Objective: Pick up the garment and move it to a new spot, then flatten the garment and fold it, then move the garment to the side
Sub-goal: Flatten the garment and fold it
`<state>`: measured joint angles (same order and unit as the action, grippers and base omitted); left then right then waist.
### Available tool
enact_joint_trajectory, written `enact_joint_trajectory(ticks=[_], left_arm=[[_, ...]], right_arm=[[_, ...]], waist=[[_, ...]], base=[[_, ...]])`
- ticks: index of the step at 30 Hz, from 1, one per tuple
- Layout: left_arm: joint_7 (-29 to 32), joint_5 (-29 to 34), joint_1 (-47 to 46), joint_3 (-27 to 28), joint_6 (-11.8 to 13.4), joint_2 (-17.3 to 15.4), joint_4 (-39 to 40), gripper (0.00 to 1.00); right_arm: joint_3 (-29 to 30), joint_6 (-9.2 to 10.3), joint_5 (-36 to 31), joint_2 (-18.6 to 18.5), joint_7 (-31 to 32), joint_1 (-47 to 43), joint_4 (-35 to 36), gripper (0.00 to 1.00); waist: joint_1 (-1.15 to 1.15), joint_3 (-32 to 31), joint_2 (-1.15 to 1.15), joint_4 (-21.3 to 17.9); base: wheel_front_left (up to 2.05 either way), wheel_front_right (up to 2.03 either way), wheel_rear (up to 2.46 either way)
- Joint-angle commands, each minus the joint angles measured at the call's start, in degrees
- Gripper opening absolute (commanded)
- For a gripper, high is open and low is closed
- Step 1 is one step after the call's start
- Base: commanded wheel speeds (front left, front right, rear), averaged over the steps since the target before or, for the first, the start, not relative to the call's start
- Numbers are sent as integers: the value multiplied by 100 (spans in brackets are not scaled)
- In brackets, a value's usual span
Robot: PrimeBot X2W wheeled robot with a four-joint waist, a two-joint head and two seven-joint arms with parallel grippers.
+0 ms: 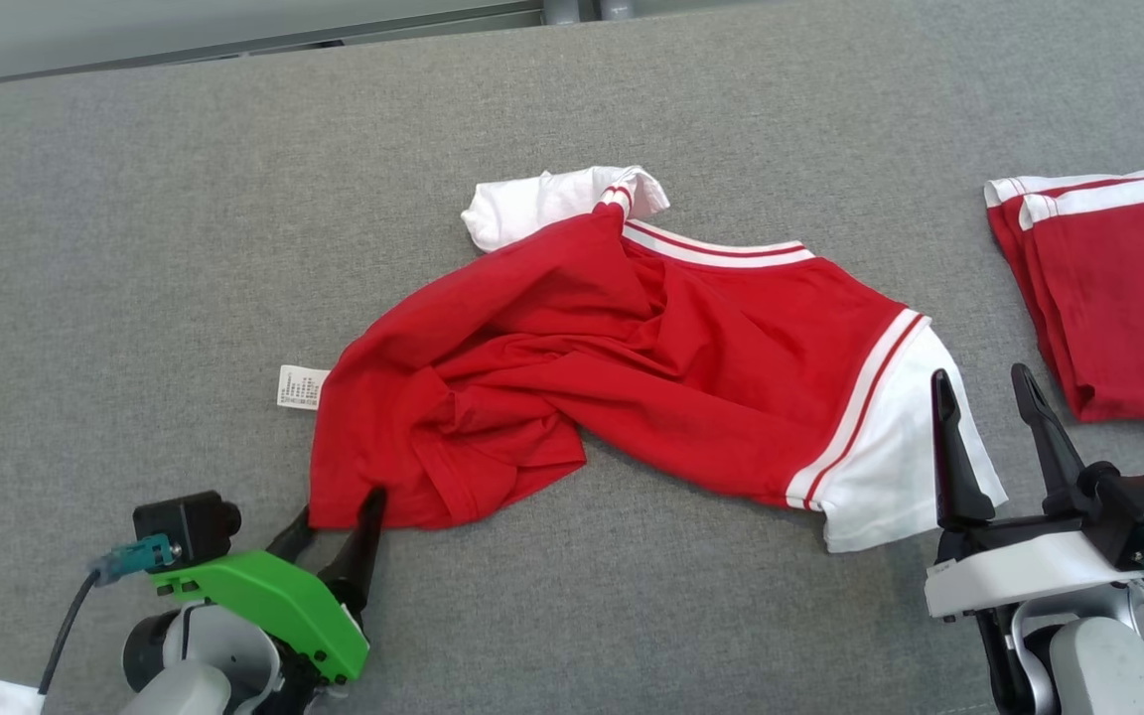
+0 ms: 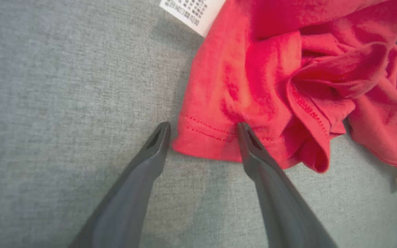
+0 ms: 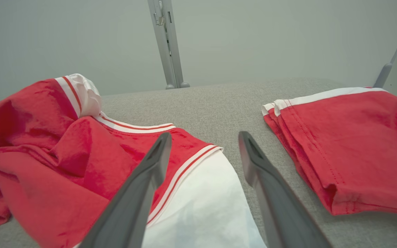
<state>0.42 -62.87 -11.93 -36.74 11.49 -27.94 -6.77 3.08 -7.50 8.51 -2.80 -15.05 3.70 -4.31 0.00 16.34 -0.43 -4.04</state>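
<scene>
The garment [image 1: 691,367], a red T-shirt with white sleeves and striped trim, lies crumpled in the middle of the grey padded table [image 1: 135,248]. My left gripper [image 1: 339,508] stands open at the shirt's near left hem corner. In the left wrist view the stitched hem of the garment [image 2: 260,69] lies between the spread fingers of the left gripper [image 2: 202,126], and one fingertip [image 2: 245,132] rests on the cloth. My right gripper [image 1: 981,375] is open beside the near white sleeve [image 1: 890,467]. The right wrist view shows the right gripper [image 3: 204,135] holding nothing, above the sleeve of the garment [image 3: 47,155].
A folded stack of red garments [image 1: 1118,298] with white stripes lies at the table's right edge, also visible as the folded stack [image 3: 350,144] close to my right fingers. A white care label [image 1: 302,387] sticks out at the shirt's left. A metal post [image 3: 165,44] stands behind the table.
</scene>
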Motion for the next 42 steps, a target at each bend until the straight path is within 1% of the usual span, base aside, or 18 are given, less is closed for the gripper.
enact_joint_trajectory(ticks=[1,2,3,5,7,11,15,19,23,27,29,32,34,35,37,39,40,42], left_arm=[[2,-52,-100,-15,-51,70,-62,100],[-68,-26,-163,14,-99,110,-121,67],[-100,13,-221,17,-140,123,-172,2],[-86,65,-322,-36,-261,119,-196,0],[-99,231,-479,-64,-305,-46,-101,0],[-62,425,-593,53,-202,-395,512,0],[125,530,-608,184,-23,-874,1572,0],[499,579,-615,230,116,-1322,2823,0],[968,604,-710,177,228,-1650,3917,0],[1365,384,-788,118,286,-1753,4638,0],[1527,391,-916,216,333,-1939,4619,0],[1610,174,-966,288,298,-1880,4433,0],[1704,65,-1120,438,248,-2008,3994,0],[1715,-71,-1177,505,214,-1967,3707,0],[1793,-126,-1353,557,36,-2000,3059,0],[1847,-247,-1600,570,-201,-1870,2296,0],[1855,-181,-1761,535,-343,-1851,1927,0],[1813,-68,-2060,496,-529,-1741,1146,0]], right_arm=[[4,2,-29,-18,-18,-16,-5,100],[-6,2,-20,-18,-17,-11,-10,100],[-18,2,-12,-17,-17,-5,-16,100],[-30,2,3,-17,-17,5,-33,100],[-26,2,30,-18,-18,-5,-45,100],[30,2,63,-18,-17,-137,-79,100],[56,2,118,-17,-18,-247,-136,100],[76,2,172,-17,-18,-343,-191,100],[87,2,211,-17,-18,-355,-218,100],[88,2,239,-18,-18,-341,-205,100],[58,2,218,-17,-17,-311,-223,100],[46,2,183,-18,-17,-256,-229,100],[14,2,149,-18,-18,-188,-219,100],[-8,2,136,-17,-18,-150,-211,100],[-25,2,95,-18,-17,-80,-192,100],[-56,2,24,-17,-18,-12,-184,100],[-77,2,3,-17,-17,26,-180,100],[-124,2,-38,-17,-17,92,-169,100]], waist=[[0,2,43,-9],[0,2,43,-15],[0,-1,43,-25],[0,-17,43,-45],[0,-50,43,-71],[0,-173,43,-72],[0,-360,43,-37],[0,-514,43,38],[0,-580,43,120],[0,-527,43,186],[0,-454,43,212],[0,-368,43,227],[0,-257,43,211],[0,-205,43,192],[0,-78,43,156],[0,54,43,125],[0,111,43,99],[0,219,43,27]], base=[[0,0,0],[0,0,0],[0,0,0],[0,0,0],[0,0,0],[0,0,0],[0,0,0],[0,0,0],[0,0,0],[0,0,0],[0,0,0],[0,0,0],[0,0,0],[0,0,0],[0,0,0],[0,0,0],[0,0,0],[0,0,0]])
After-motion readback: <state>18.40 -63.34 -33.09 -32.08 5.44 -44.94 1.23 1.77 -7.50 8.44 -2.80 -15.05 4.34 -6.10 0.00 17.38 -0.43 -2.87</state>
